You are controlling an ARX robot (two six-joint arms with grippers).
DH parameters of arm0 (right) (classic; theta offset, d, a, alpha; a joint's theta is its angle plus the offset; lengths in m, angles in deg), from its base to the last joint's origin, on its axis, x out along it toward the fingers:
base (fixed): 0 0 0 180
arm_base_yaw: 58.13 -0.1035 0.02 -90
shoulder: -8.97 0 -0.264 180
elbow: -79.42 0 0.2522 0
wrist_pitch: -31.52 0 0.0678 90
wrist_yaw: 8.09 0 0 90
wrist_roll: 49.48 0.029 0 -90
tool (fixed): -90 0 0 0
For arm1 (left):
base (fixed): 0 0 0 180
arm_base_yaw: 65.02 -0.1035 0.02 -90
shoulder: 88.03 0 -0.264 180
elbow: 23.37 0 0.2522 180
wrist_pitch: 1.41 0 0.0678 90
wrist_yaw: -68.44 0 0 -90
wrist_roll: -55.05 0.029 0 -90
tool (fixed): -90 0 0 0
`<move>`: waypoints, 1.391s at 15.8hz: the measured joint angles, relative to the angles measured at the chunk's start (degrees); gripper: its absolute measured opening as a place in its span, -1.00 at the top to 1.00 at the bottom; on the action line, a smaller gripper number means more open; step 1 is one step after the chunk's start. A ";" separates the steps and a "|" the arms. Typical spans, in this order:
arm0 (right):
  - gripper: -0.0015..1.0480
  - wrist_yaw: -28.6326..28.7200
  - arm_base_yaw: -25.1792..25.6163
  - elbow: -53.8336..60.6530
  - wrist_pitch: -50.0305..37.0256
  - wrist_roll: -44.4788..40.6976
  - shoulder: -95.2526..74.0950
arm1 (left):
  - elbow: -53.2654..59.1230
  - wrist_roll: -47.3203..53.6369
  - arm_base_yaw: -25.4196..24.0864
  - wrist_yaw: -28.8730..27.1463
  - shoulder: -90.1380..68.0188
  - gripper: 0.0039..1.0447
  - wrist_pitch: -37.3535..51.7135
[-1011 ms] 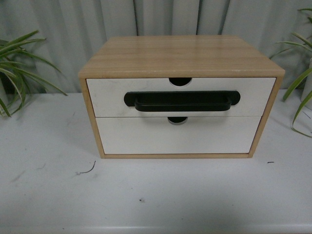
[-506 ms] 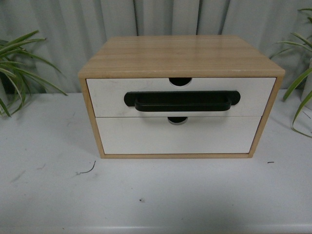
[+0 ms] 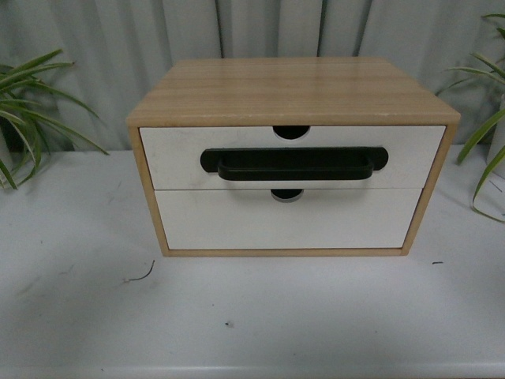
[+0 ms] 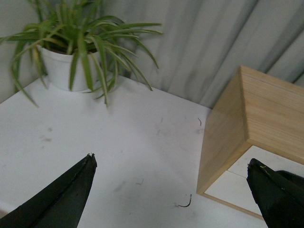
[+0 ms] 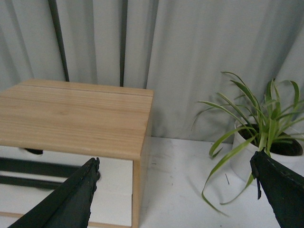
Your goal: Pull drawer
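— Entry one: the drawer?
— The drawer: upper of two white fronts in a light-wood cabinet, pushed in level with the frame. A long black bar handle runs across its middle, and there is a semicircular notch in its upper edge. Neither of my arms touches it.

— Where does the cabinet stand?
— Midway between the left and right edges of the desk, set toward the far edge, fronts facing me.

— Beneath the drawer?
— Lower drawer front: plain white, just under the handle.

— Your left end effector?
— Left end effector: fingers spread wide, nothing between them. It hovers over the desk on the cabinet's left side.

— And the right?
— Right end effector: likewise spread wide and empty, on the cabinet's right side, roughly level with its top.

— Sundries?
— One plant in a white pot at the desk's far left corner. A second plant at the far right corner. A grey curtain behind everything. A small dark thread lies on the desk near the cabinet's front left corner.
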 joint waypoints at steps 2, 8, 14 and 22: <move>-0.88 -1.07 -2.97 -10.95 -2.60 -5.20 -16.50 | -8.28 4.61 2.36 2.82 -16.98 -0.88 7.26; -0.88 12.96 -7.23 -32.87 4.13 -35.21 -35.74 | -34.51 24.00 12.33 14.56 -45.09 -0.88 2.10; -0.88 26.40 -3.67 -36.61 26.47 -73.96 -38.82 | -42.99 50.84 16.33 29.66 -49.31 -0.88 -17.40; -0.88 26.80 -3.52 -38.53 43.17 -93.37 -42.99 | -44.68 63.28 19.91 30.82 -56.87 -0.88 -19.39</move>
